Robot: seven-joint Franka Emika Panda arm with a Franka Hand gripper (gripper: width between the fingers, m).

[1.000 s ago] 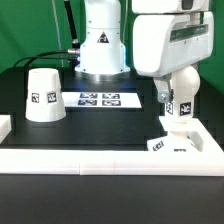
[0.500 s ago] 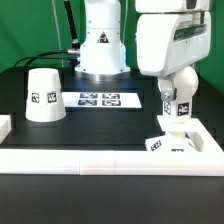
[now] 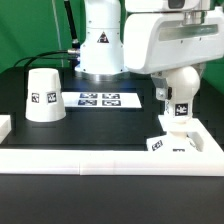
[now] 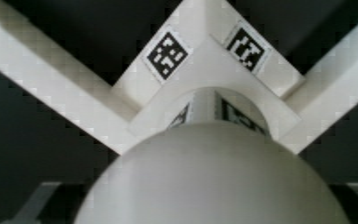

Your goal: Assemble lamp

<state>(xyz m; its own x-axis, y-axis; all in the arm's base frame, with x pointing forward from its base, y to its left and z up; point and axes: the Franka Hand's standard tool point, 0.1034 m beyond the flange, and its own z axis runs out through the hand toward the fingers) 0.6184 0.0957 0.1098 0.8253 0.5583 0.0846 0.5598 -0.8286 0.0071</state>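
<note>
Jaws closed on bulb [image 3: 182, 107], lower right of frame; keep its stem plumb over base [image 3: 170, 141]; twist slowly, no side load.

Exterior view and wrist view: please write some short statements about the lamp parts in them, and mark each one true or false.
1. The white truncated-cone shade stands on the black table at the exterior view's left, far from the arm. True.
2. The white ball-shaped bulb lies loose beside the marker board. False: it is upright directly above the low white sloped-sided base, at the exterior view's right.
3. The base sits in a corner of the raised white border. True; the wrist view shows the two walls meeting behind it.
4. The shade already covers the bulb. False: the two are far apart, and the bulb is bare.
</note>
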